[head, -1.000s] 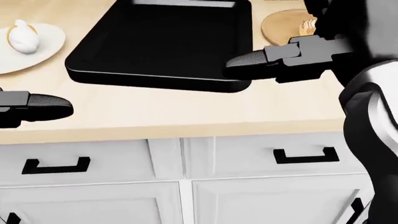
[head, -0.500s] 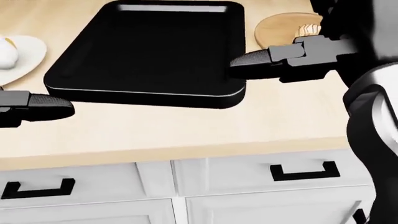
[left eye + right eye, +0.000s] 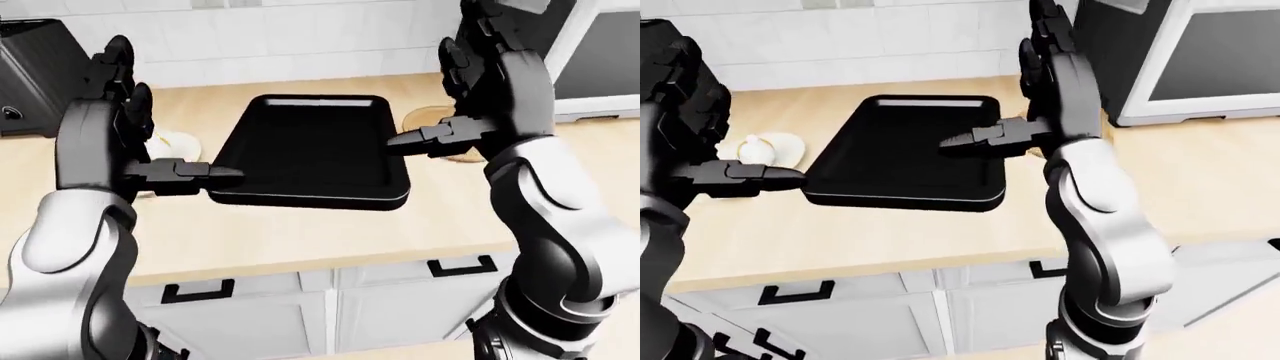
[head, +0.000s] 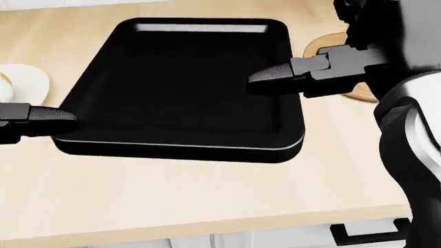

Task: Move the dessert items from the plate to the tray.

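On the counter, tray (image 4: 186, 88): bare, sits larger and lower in the head view than before; camera has closed in.
Dessert plate (image 3: 780, 144): just left of the tray, white piece on it.
Left hand (image 3: 105, 124): raised, fingers apart, holding nothing.
Right hand (image 3: 495, 71): raised, fingers spread, one over the tray's right rim.
Meaning: approach only, nothing moved yet.

No readable text, labels or numbers anywhere.

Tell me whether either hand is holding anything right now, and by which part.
Nothing is held. The left hand and right hand hang open over the counter beside the black tray, fingers spread and empty.
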`<state>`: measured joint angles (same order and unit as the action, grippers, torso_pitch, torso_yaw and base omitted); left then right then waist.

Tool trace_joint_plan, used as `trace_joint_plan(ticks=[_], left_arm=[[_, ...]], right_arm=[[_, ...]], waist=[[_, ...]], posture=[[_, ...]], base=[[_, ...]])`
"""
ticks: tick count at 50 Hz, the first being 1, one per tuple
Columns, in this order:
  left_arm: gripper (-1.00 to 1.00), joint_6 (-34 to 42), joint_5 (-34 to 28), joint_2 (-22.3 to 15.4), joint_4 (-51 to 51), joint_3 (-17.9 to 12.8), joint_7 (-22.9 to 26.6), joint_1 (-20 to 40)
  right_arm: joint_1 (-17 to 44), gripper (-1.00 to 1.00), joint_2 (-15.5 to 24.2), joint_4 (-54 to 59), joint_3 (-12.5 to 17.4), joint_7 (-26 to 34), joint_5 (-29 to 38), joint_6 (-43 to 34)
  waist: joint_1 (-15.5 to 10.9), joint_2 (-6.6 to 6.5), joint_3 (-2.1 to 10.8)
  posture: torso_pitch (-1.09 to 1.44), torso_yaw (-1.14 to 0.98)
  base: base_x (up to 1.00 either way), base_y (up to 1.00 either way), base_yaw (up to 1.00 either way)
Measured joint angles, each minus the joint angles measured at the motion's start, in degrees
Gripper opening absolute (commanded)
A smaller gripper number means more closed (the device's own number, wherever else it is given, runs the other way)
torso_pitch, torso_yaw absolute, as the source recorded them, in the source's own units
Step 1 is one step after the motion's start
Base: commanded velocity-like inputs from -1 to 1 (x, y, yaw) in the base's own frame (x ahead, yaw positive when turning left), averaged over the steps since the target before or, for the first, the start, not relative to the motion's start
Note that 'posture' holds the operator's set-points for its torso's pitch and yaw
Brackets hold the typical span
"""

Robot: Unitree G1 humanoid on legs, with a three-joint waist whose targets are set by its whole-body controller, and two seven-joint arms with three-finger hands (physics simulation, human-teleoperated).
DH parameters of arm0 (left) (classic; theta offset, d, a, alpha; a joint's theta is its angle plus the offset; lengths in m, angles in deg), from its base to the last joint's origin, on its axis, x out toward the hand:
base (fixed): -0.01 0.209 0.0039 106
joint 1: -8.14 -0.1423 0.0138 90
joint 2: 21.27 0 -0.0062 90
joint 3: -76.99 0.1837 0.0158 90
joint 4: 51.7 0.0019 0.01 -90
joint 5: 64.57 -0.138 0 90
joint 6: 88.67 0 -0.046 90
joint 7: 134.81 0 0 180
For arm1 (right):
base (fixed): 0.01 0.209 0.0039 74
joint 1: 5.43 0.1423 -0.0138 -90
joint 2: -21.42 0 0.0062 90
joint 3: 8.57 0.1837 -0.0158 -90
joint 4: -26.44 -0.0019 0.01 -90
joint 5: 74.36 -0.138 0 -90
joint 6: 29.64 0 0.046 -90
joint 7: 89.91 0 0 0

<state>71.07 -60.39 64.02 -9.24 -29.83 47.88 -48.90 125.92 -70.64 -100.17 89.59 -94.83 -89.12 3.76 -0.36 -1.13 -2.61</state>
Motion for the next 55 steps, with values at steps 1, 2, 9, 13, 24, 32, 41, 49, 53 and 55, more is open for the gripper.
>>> trace_joint_plan(ticks=[1, 2, 9, 13, 24, 32, 41, 49, 53, 55], left_arm=[[1.0, -0.21, 0.09, -0.01, -0.48, 0.0, 0.1, 0.15], [1.0, -0.49, 0.13, -0.06, -0.9, -0.04, 0.17, 0.2], [1.0, -1.56, 0.44, 0.45, -0.32, 0.98, 0.79, -0.32], [1.0, -1.01, 0.14, 0.44, 0.27, 0.44, 0.78, -0.85], [1.0, -1.22, -1.0, -0.02, -1.71, -0.81, 0.39, -0.33], [1.0, -0.69, 0.03, 0.46, -0.25, 0.45, 1.23, -0.6], [1.0, -0.9, -0.29, 0.15, -1.39, -0.21, 1.04, -0.56], [1.0, -1.84, -0.44, 0.29, 0.52, -0.58, 1.02, -1.6], [1.0, -2.06, -0.29, 0.3, 0.7, -0.34, 0.99, -1.53], [1.0, -2.57, -0.2, 0.33, 0.77, -0.32, 1.02, -1.69]], right_arm=[[0.15, 1.0, 0.09, -0.35, 0.36, -0.1, 0.19, 0.25], [0.31, 1.0, 0.11, -0.69, 0.64, -0.17, 0.35, 0.6], [0.0, 1.0, 0.34, -0.11, 1.66, -0.79, 1.09, 1.69], [-0.84, 1.0, 0.14, 0.46, 0.48, -0.67, 1.08, 0.98], [0.83, 1.0, -0.37, -0.88, 0.58, -0.54, 0.86, 1.41], [0.57, 1.0, 0.77, 0.98, 2.38, -3.55, -0.34, 0.06], [1.79, 1.0, 2.15, 0.67, 1.85, -3.59, -0.52, -0.24], [12.09, 1.0, 7.97, 13.41, -2.56, -0.74, 6.92, -6.36], [21.96, 1.0, 9.28, 31.4, -3.52, 4.95, 13.52, -2.54], [26.48, 1.0, 10.46, 41.97, -4.26, 7.71, 16.96, 1.82]], waist=[[0.04, 0.72, -0.09], [0.04, 1.49, -0.12], [0.84, 1.2, -0.43], [0.43, 0.81, -0.73], [-1.1, 2.19, 0.27], [0.07, 0.84, -0.51], [0.54, 0.74, -0.21], [0.66, 1.02, -0.78], [0.73, 0.93, -0.93], [0.71, 0.86, -0.79]], posture=[[0.0, 0.0], [0.0, 0.0], [0.0, 0.0], [0.0, 0.0], [0.0, 0.0], [0.0, 0.0], [0.0, 0.0], [0.0, 0.0], [0.0, 0.0], [0.0, 0.0]], base=[[0.12, 0.17, 0.0], [0.13, 0.16, 0.0], [0.05, 0.04, 0.0], [0.0, 0.0, 0.0], [0.01, 0.02, 0.29], [0.0, 0.0, 0.0], [0.02, 0.0, 0.0], [0.0, 0.0, 0.0], [0.0, 0.0, 0.0], [0.0, 0.0, 0.0]])
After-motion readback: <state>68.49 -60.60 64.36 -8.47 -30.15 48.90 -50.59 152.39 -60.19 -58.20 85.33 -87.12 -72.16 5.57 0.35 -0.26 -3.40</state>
